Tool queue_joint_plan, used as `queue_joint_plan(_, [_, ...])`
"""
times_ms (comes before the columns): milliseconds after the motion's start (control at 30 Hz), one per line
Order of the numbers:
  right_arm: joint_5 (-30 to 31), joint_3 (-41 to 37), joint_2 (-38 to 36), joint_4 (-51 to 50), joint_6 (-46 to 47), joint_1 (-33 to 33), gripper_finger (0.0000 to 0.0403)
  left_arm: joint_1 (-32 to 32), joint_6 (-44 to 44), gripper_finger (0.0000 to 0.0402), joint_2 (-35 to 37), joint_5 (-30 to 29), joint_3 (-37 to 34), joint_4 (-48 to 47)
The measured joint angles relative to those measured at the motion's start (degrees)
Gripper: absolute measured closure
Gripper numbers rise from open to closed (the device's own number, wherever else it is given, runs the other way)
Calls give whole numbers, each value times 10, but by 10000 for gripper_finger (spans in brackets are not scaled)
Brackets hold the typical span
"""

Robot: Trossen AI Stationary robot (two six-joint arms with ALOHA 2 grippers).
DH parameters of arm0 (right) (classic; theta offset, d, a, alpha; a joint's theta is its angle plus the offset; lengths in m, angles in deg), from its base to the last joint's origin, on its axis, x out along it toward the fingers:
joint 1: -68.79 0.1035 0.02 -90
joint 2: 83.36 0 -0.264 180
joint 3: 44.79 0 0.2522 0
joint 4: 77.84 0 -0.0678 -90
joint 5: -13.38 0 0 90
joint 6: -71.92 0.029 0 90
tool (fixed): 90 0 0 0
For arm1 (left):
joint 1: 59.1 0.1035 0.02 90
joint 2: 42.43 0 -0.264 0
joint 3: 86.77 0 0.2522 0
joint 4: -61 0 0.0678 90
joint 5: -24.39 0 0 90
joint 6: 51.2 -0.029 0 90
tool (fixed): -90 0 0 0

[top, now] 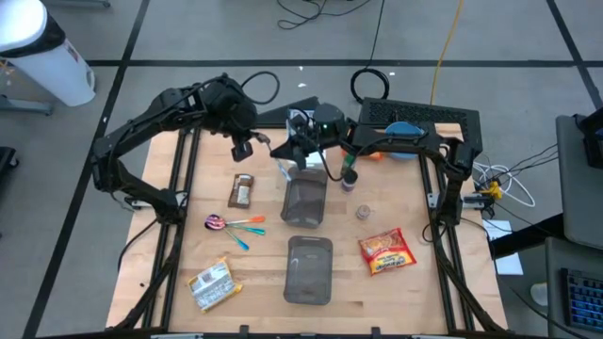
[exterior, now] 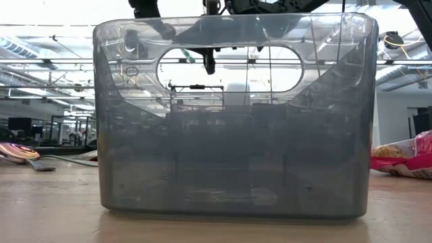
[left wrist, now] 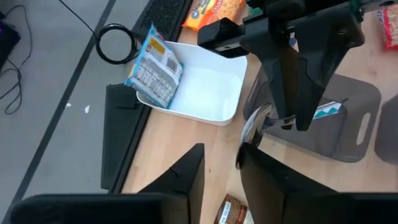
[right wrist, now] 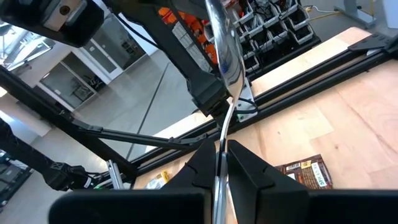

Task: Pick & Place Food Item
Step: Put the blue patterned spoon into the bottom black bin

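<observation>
Your right gripper clamps a metal spoon above the grey container; left gripper, fingers parted, hovers beside it. Placement remains.

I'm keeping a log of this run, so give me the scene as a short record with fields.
Right tool: shut on a metal spoon, near a grey container
Left tool: open, holding nothing, close to the metal spoon
White bin: holds a blue-and-white packet
Also on table: brown bar, spoons, red snack bag
</observation>
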Motion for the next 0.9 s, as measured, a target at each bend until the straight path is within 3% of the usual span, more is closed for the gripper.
queue_joint_plan(200, [-4, 0, 0, 0, 3, -9, 391, 0, -1, 278, 0, -14, 23, -18])
queue_joint_plan(433, [-6, -1, 0, 18, 30, -22, 391, 1, -2, 277, 0, -75, 109, -93])
queue_joint_plan(633, [-3, -1, -20, 39, 59, -36, 391, 1, 26, 277, 7, -84, 178, -160])
queue_joint_plan(900, [43, -1, -108, 10, 26, -67, 391, 1, 72, 277, 69, -74, 162, -181])
